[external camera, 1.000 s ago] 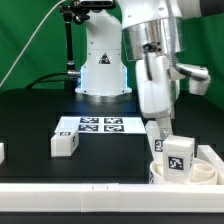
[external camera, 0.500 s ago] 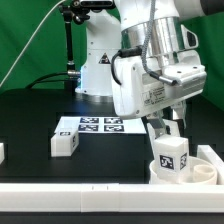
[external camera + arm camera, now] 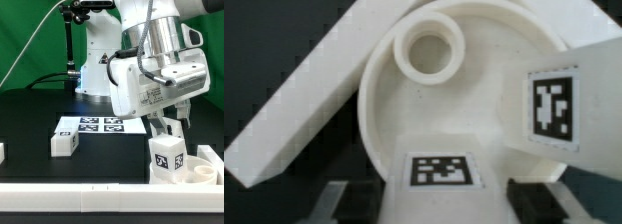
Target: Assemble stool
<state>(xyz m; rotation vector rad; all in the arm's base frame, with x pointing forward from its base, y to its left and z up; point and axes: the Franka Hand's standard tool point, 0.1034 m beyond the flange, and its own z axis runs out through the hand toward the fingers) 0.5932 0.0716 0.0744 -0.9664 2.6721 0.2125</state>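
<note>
Black bench, green backdrop: the thick round white plastic seat (image 3: 206, 172) lies near, at the exterior view's right, with a short white tagged block leg (image 3: 167, 158) standing on it. The tool (image 3: 165, 128) clamps the leg. Best keep that leg plumb over its hole

Every part here is white. The leg at the seat (image 3: 167, 158) carries a black-and-white square tag on each of two side faces. The round seat (image 3: 402, 120) bears one such tag. The loose leg (image 3: 65, 143), tagged alike, stands out against the black surface (image 3: 25, 120). The marker board (image 3: 92, 125) is white with black square patterns, the border rail (image 3: 60, 188) plain white, the backdrop (image 3: 30, 40) green. My arm (image 3: 150, 70) is white and silver-grey.
</note>
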